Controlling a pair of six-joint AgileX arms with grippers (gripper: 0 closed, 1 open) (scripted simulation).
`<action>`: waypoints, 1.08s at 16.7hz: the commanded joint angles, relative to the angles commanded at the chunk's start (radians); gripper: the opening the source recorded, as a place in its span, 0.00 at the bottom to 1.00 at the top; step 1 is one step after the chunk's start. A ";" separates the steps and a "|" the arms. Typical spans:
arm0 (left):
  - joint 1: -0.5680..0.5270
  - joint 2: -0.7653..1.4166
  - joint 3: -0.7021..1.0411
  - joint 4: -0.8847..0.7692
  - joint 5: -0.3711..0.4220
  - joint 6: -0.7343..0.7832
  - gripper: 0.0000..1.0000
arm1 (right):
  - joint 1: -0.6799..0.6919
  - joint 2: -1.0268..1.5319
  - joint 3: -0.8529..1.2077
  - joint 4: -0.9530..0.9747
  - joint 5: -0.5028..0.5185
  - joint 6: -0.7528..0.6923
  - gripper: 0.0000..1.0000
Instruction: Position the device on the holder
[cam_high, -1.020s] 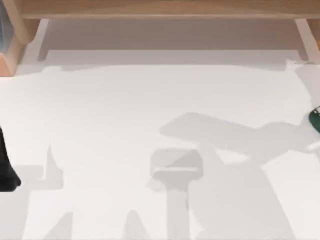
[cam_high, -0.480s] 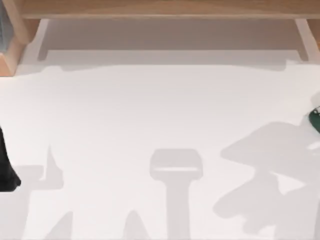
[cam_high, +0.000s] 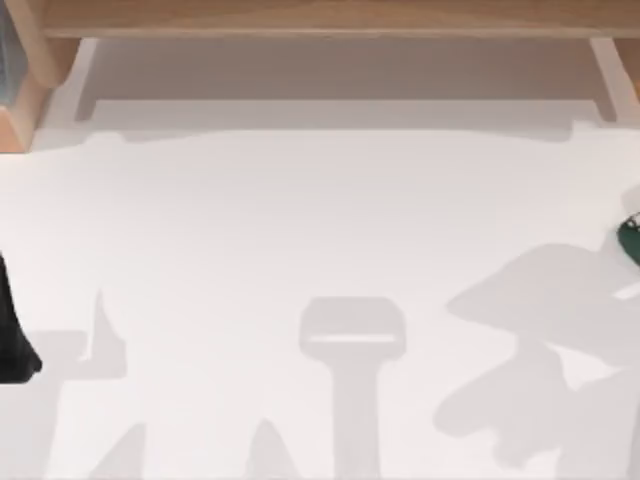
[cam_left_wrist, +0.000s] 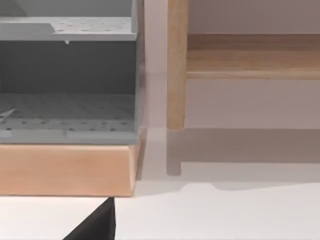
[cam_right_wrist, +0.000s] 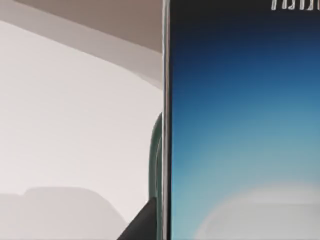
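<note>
The device (cam_right_wrist: 240, 130) stands very close in the right wrist view, with a glowing blue screen, a pale patch low down and a silver edge. A dark finger (cam_right_wrist: 142, 227) of my right gripper lies against that edge, shut on the device. Behind the edge a green curved rim (cam_right_wrist: 156, 150) shows, which looks like the holder. The same green holder (cam_high: 631, 240) peeks in at the table's right edge in the top view. My left arm (cam_high: 12, 335) is parked at the left edge, and its dark fingertip (cam_left_wrist: 97, 225) hangs over the white table.
A wooden shelf frame (cam_high: 320, 20) runs along the table's far side on wooden legs. At the far left stands a grey pegboard rack (cam_left_wrist: 67, 80) on a wooden base (cam_left_wrist: 65, 170), beside a wooden post (cam_left_wrist: 176, 65). Arm shadows lie on the white table (cam_high: 250, 220).
The right arm's shadow has slid from the table's middle to the right side, then hardly moved in the last half second. The left arm has stayed still.
</note>
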 joint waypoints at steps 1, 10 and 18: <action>0.000 0.000 0.000 0.000 0.000 0.000 1.00 | -0.001 0.002 -0.002 0.011 0.004 0.000 0.00; 0.000 0.000 0.000 0.000 0.000 0.000 1.00 | 0.118 0.055 -0.014 0.166 0.089 0.102 0.00; 0.000 0.000 0.000 0.000 0.000 0.000 1.00 | 0.157 0.099 -0.028 0.254 0.110 0.166 0.00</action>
